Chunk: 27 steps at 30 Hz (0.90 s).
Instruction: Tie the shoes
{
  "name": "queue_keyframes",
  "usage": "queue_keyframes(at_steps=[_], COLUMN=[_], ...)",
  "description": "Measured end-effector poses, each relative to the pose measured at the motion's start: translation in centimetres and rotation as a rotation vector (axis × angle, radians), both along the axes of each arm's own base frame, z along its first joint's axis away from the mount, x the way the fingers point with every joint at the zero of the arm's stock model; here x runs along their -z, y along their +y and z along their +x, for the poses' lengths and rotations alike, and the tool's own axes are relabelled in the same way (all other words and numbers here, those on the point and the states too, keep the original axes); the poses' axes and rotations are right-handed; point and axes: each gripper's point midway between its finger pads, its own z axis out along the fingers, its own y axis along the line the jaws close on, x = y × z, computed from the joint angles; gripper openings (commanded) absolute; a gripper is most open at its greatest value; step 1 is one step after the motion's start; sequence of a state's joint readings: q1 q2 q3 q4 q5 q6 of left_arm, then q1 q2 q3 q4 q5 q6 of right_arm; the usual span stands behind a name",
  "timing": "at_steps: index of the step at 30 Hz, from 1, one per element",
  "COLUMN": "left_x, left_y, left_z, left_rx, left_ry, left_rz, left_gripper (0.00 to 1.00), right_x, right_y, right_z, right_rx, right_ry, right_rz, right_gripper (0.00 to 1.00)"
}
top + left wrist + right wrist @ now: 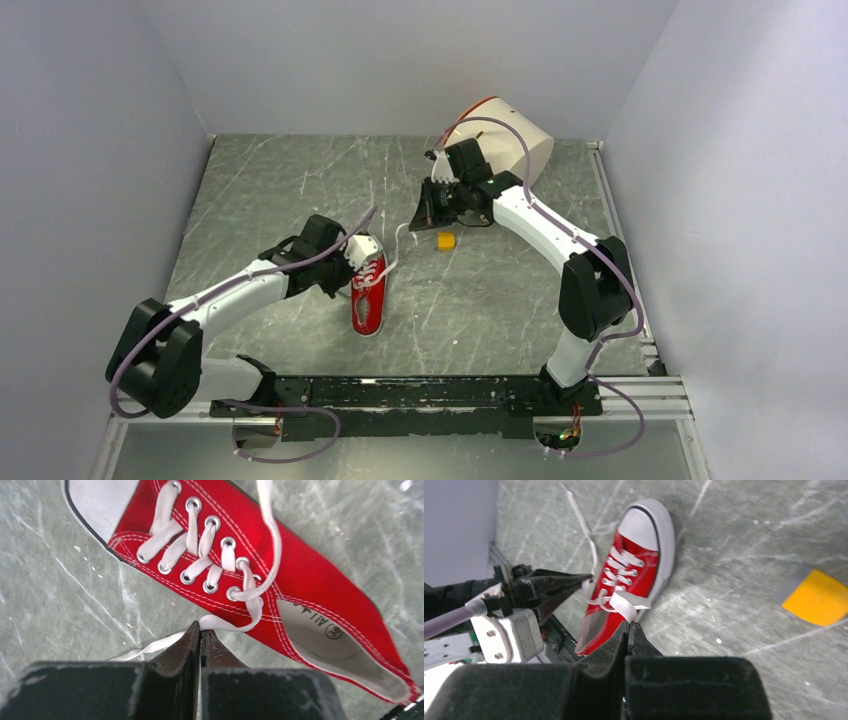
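Note:
A small red sneaker (pixel 368 296) with white laces and a white toe cap lies on the marbled table, toe away from the arm bases. At the shoe's left side my left gripper (pixel 350 266) is shut. In the left wrist view its tips (pixel 200 626) pinch one white lace (pixel 227 625) just outside the top eyelets. My right gripper (pixel 416 214) hangs behind and to the right of the shoe. Its jaws (pixel 629 623) are shut on the other lace end (pixel 626 606), which runs slack back to the shoe (pixel 636 575).
A small yellow block (pixel 446 240) lies on the table just below the right gripper and shows again as an orange-yellow block (pixel 819 597) in the right wrist view. A white tub with an orange rim (pixel 512 134) lies tipped at the back wall. Grey walls close in three sides.

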<state>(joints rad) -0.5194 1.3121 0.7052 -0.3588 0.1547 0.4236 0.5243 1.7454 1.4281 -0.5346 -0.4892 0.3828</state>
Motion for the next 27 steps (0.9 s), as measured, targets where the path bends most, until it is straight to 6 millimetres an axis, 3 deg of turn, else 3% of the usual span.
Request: queue_keyframes(at_steps=[9,13,22,27], left_x=[-5.8,-7.3,-6.2,-5.5], left_y=[-2.8,-3.7,-4.4,-4.5], left_z=[0.0,-0.4,-0.7,-0.1], left_rx=[0.051,0.062,0.036,0.01], left_ry=[-0.062,-0.085,-0.059,-0.059], left_rz=[-0.182,-0.26,-0.318,-0.323], left_gripper=[0.05,0.07,0.12,0.15], right_x=[-5.4,-7.5,-10.5,-9.8], right_y=[3.7,5.6,7.9,8.1], right_z=[0.6,0.6,-0.2,-0.6], right_rx=[-0.036,-0.053,-0.07,-0.062], right_ry=[0.0,0.026,0.09,0.123], right_rz=[0.247,0.369,0.549,0.563], right_gripper=[0.0,0.0,0.0,0.0])
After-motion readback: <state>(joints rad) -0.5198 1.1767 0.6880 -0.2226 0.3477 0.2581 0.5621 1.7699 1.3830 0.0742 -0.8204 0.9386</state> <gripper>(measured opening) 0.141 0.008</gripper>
